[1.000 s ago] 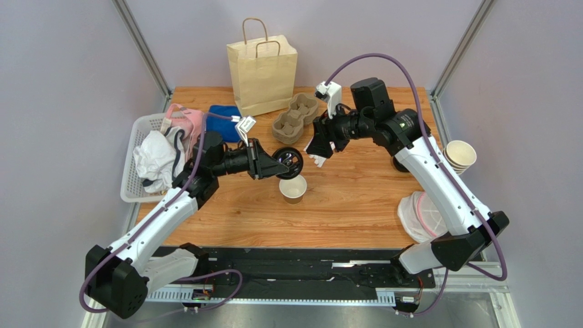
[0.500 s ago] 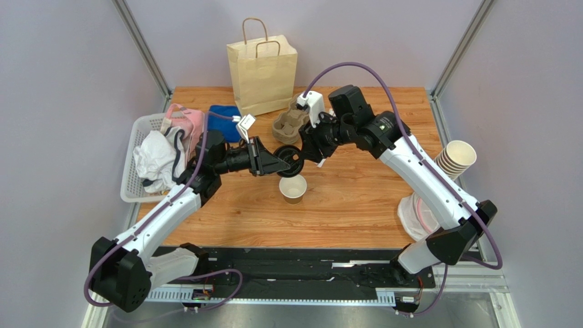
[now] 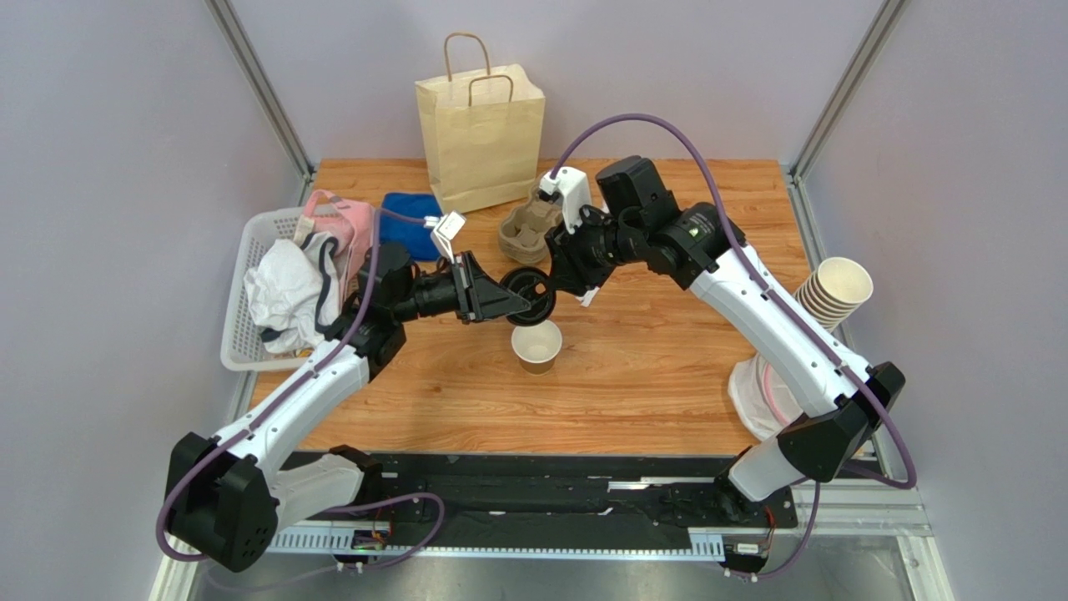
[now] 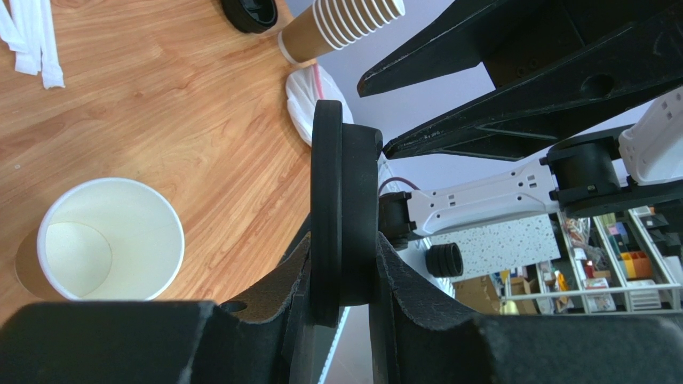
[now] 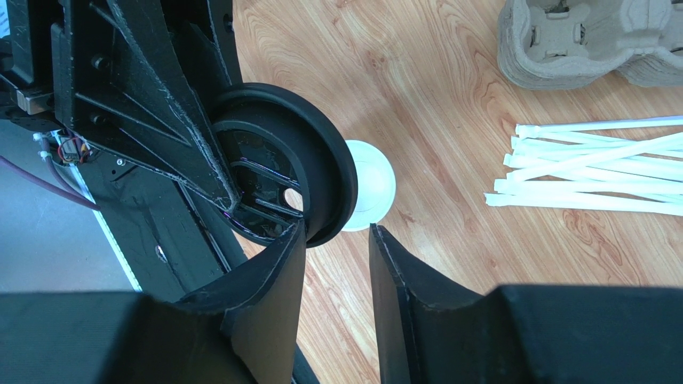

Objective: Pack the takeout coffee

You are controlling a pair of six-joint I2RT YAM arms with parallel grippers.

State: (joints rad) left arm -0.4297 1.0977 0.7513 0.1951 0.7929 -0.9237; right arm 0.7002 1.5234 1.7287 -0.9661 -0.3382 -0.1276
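No lidded takeout coffee shows in any view. A lidless tan paper cup [image 3: 537,344] [image 4: 108,240] [image 5: 373,188] stands mid-table. Just above it a black lid [image 3: 533,291] [image 4: 345,200] [image 5: 280,168] is held on edge, and my left gripper [image 3: 517,298] [image 4: 345,272] is shut on it across its two faces. My right gripper [image 3: 570,278] [image 5: 337,248] reaches in from the right. Its jaws stand apart, one on each side of the lid's near rim, with a gap still showing between them. The paper bag [image 3: 480,132] stands upright at the back edge.
A cardboard cup carrier [image 3: 527,226] [image 5: 577,36] lies behind the grippers, with white straws [image 5: 593,168] beside it. A stack of lidless cups [image 3: 837,288] [image 4: 345,24] and a second black lid [image 4: 248,12] are at right. A white basket [image 3: 251,238] of cloths sits at left.
My right arm has moved a little closer to the held lid and its jaws have narrowed around the rim. The left gripper shifted slightly and kept its hold on the lid.
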